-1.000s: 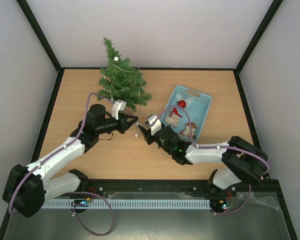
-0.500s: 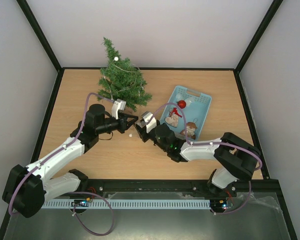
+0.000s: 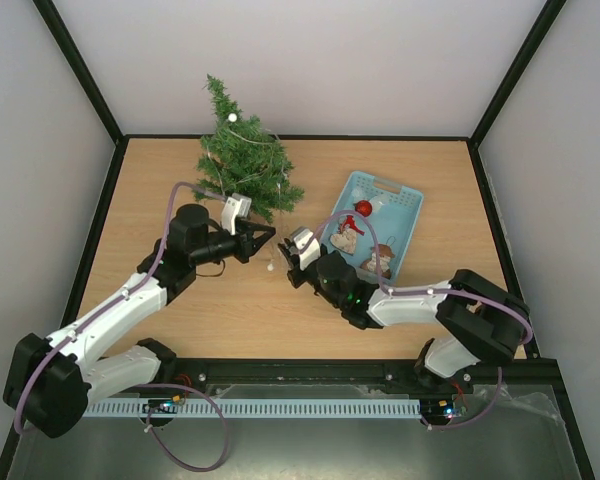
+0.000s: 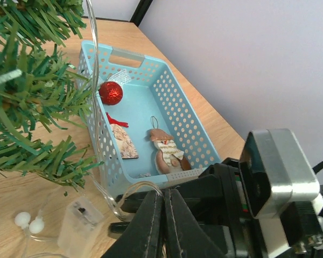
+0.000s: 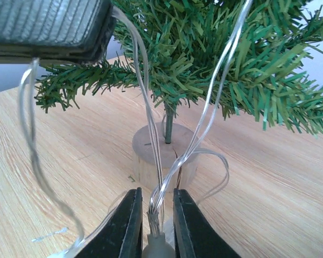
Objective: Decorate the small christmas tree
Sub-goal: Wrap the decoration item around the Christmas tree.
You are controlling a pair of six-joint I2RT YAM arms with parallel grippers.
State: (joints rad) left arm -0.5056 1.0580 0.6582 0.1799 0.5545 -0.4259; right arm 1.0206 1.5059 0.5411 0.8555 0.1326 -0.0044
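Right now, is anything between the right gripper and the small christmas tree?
Nothing solid. Only the clear wire loops of the light string hang between the right gripper and the small christmas tree. The left gripper holds the string up, off to one side.

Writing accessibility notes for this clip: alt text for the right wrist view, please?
The right gripper pinches strands of a clear light string just above the wooden table. Behind it stands the small christmas tree on its round base; the strands rise into the branches, and one loops to the left gripper's grey finger at top left.
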